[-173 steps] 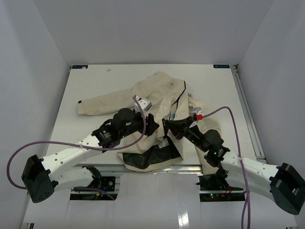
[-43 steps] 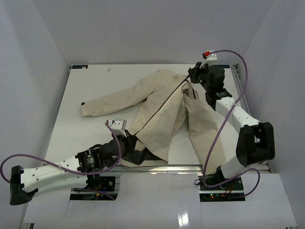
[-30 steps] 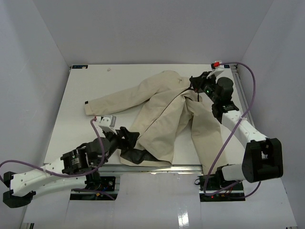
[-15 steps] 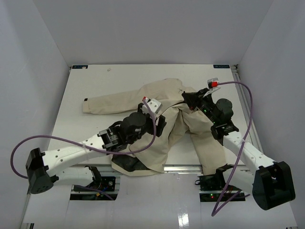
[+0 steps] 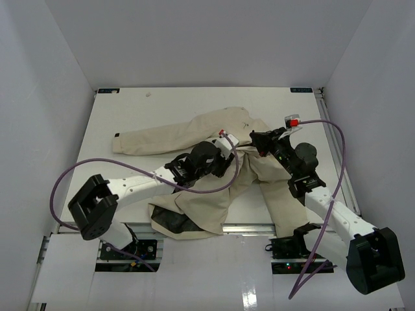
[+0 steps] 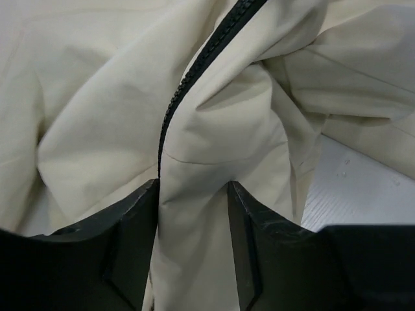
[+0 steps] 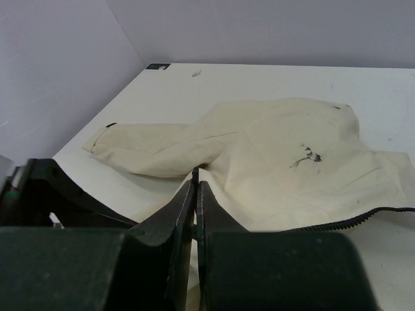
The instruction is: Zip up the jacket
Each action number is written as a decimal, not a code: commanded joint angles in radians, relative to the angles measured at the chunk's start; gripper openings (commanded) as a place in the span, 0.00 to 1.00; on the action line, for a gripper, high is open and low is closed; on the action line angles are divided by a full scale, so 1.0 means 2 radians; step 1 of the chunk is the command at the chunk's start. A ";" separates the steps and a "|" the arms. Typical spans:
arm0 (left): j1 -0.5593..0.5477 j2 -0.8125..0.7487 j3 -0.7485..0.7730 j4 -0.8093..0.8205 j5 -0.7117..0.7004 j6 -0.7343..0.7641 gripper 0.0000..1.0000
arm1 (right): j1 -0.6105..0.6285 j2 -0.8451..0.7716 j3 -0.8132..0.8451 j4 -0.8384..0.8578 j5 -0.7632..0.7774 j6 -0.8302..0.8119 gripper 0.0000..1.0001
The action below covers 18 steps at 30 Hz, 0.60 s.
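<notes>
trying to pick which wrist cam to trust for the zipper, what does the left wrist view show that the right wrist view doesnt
Only left wrist: a fold of the jacket filling the gap between the left fingers, zipper teeth climbing away from it. Only right wrist: the starburst mark, a sleeve, the right fingers pressed together. Both: cream fabric, zipper teeth, white table.

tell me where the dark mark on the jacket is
In the right wrist view the dark mark sits right of centre on the jacket, above the black zipper teeth and beyond the right claw.
</notes>
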<state>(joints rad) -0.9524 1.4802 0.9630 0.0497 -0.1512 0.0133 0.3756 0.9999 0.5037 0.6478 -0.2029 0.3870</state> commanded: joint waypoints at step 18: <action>0.007 -0.097 -0.025 -0.112 -0.180 -0.173 0.00 | -0.046 0.132 0.104 0.018 0.141 -0.049 0.08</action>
<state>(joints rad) -0.9444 1.3793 0.9378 -0.0819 -0.3884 -0.2316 0.3259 1.2482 0.6421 0.6321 -0.0143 0.3169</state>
